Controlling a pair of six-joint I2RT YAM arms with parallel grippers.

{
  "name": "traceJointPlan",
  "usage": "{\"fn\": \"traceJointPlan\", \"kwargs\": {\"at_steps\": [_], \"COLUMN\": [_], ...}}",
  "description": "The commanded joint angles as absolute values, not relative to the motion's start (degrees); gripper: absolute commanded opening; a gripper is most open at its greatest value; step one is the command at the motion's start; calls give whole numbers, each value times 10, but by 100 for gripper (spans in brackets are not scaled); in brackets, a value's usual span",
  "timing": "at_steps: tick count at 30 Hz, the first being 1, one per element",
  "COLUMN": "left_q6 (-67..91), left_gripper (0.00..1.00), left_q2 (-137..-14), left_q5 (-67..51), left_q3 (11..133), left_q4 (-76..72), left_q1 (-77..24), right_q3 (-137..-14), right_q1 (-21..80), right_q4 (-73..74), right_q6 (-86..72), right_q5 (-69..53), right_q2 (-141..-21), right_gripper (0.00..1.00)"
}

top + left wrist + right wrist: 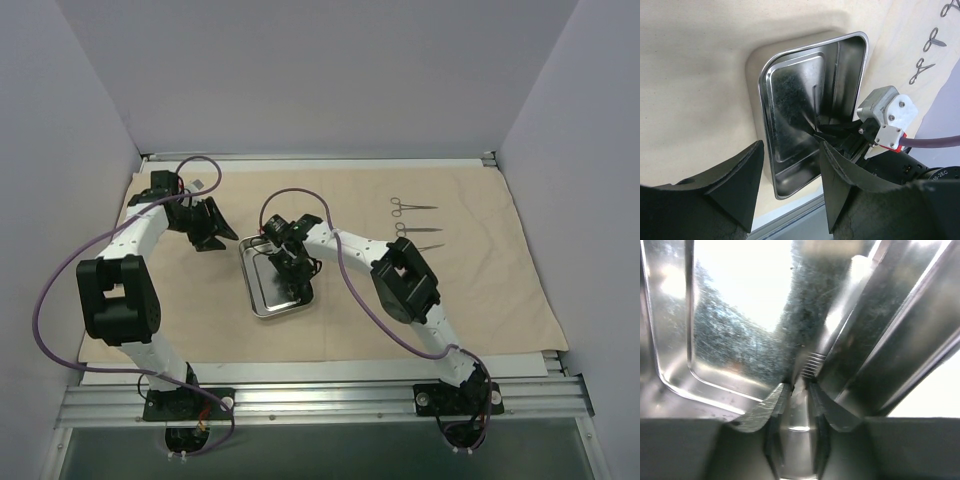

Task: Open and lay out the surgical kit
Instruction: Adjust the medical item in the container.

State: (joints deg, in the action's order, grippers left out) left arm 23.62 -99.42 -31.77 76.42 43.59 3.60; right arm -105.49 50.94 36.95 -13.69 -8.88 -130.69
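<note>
The cloth (480, 290) lies opened flat and covers nearly the whole table, its far edge against the back wall and its near edge just short of the rail that carries your two arms. The tray (262, 300) stands upright on the cloth, left of centre and turned slightly askew, its scratched, shiny floor mostly bare. Your left gripper (216, 240) hangs over the cloth just beside the tray's far-left corner, touching neither; its jaws are released, and the left wrist view shows its two dark fingers (735, 185) spread wide with the tray framed between them. Your right gripper (799, 390) reaches down inside the tray, close to the right-hand wall. In the right wrist view its jaws are clenched, the tips drawn almost together on a thin metal instrument (812, 365) whose serrated section shows just beyond them, lying along the tray floor. Which kind of instrument it is cannot be told, since its handles are hidden. Three forceps (412, 207) lie on the cloth toward the far right, well apart from the tray, set one below another in a loose column, ring handles to the left and tips pointing right.
</note>
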Motion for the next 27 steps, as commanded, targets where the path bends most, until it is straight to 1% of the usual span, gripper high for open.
{"fn": "traceJointPlan", "kwargs": {"at_steps": [1,2,3,6,7,14,17,22,27], "left_q6": [223,223,223,223,223,219,220,220,218], "left_gripper": [57,57,57,57,57,57,57,57,57], "left_q2": [-965,-965,-965,-964,-964,-964,-963,-963,-962], "left_q5": [-323,-323,-323,-323,-323,-316,-312,-308,-302], "left_q3": [773,773,771,770,770,782,786,793,805], "left_q4": [439,439,439,439,439,453,456,466,474], "left_q1": [42,42,42,42,42,42,42,41,42], "right_q3": [-1025,-1023,-1022,-1029,-1034,-1064,-1072,-1062,-1057], "right_q1": [514,514,514,513,513,503,491,475,470], "right_q4": [381,379,380,381,384,379,364,335,326], "right_q6": [-149,-149,-148,-142,-137,-127,-127,-135,-136], "right_q5": [-108,-107,-106,-100,-97,-101,-124,-169,-178], "right_q2": [-1313,-1313,-1313,-1310,-1310,-1274,-1254,-1239,-1237], "right_gripper": [17,15,10,1,0,0,0,0,0]}}
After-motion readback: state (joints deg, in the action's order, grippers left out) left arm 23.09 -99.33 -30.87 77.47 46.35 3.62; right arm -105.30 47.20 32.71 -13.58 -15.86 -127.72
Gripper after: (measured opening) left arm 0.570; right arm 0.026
